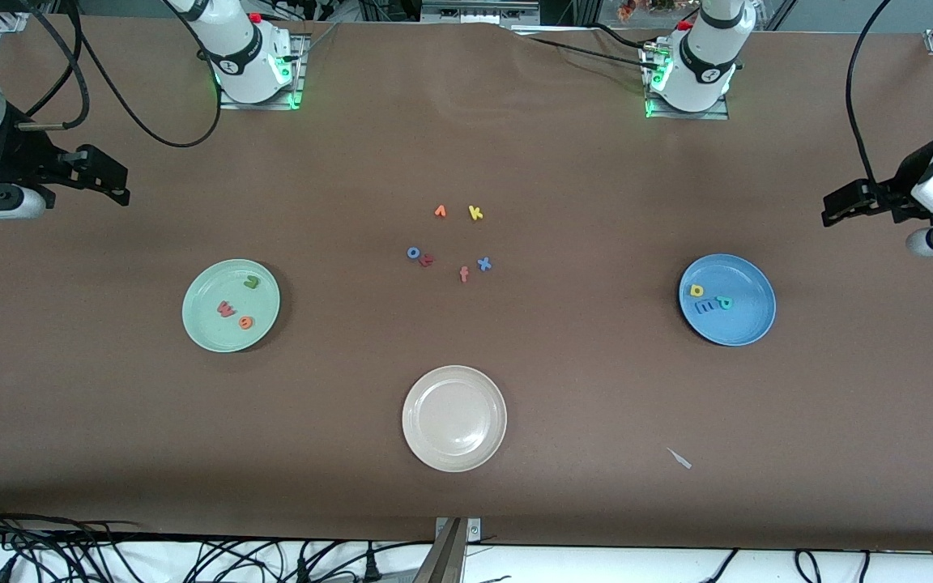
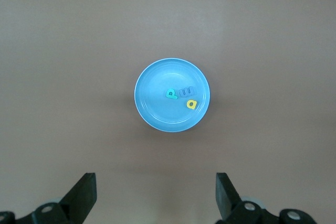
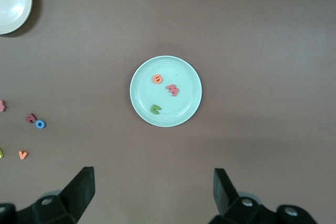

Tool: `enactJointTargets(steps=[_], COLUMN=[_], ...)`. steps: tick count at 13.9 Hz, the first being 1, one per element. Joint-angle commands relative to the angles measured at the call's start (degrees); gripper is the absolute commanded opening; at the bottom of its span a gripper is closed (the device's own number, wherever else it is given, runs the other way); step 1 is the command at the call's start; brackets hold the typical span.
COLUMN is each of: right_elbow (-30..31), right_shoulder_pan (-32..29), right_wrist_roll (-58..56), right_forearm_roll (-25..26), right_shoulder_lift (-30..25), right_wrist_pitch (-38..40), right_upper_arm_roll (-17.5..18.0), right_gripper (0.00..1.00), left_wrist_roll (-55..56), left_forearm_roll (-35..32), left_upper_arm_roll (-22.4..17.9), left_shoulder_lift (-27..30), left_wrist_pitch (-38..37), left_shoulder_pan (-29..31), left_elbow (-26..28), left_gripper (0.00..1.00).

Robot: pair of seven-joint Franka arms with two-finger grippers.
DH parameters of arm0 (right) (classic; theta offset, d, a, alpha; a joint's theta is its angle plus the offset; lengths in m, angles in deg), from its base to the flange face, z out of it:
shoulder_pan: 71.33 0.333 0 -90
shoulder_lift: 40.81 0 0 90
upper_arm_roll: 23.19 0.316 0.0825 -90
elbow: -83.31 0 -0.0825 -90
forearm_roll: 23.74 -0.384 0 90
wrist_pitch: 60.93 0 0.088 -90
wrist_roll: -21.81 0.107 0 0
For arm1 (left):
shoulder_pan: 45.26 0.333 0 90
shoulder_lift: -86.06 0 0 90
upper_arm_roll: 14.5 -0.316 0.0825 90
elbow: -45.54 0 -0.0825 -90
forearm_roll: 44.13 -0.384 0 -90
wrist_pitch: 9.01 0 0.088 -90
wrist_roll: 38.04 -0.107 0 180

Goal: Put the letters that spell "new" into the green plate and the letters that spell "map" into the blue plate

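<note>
The green plate (image 1: 203,324) lies toward the right arm's end of the table. On it are the green n (image 1: 251,282), the red-pink w (image 1: 226,308) and the orange e (image 1: 246,322). The blue plate (image 1: 746,320) lies toward the left arm's end and holds the yellow a (image 1: 697,290), the teal p (image 1: 724,302) and the blue m (image 1: 703,307). My right gripper (image 1: 110,180) hangs open and empty high over bare table at its own end. My left gripper (image 1: 837,206) does the same at the left arm's end. In the wrist views the left gripper (image 2: 156,182) and right gripper (image 3: 153,177) hold nothing.
A cream-white plate (image 1: 418,437) sits nearer to the front camera, mid-table. Loose letters lie in the middle: orange v (image 1: 440,211), yellow k (image 1: 475,213), blue o (image 1: 413,253), a red letter (image 1: 428,260), pink f (image 1: 464,274), blue x (image 1: 484,263). A white scrap (image 1: 679,458) lies near the front edge.
</note>
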Motion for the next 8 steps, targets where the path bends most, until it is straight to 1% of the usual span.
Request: enactJointTargets(steps=[1,8], right_elbow=[-1.5,-1.68], right_shoulder_pan=[-0.16,-0.42], right_wrist_roll=[-1.07,-1.07], right_forearm_roll=[0.66,-0.39], right_shoulder_lift=[0.69,0.6], right_wrist_pitch=[1.32,3.86], right_upper_arm_roll=[0.53,0.27], right_gripper=[1.0,1.0], left_wrist_roll=[-1.84,-1.93], left_forearm_roll=[1.48,2.52], left_upper_arm_roll=[-1.01,-0.92], left_shoulder_lift=[1.1,1.19], left_wrist_pitch=[-1.46,-0.51], left_shoulder_pan=[-0.05,0.13], left_elbow=[1.05,-0.27], left_gripper=[1.0,1.0])
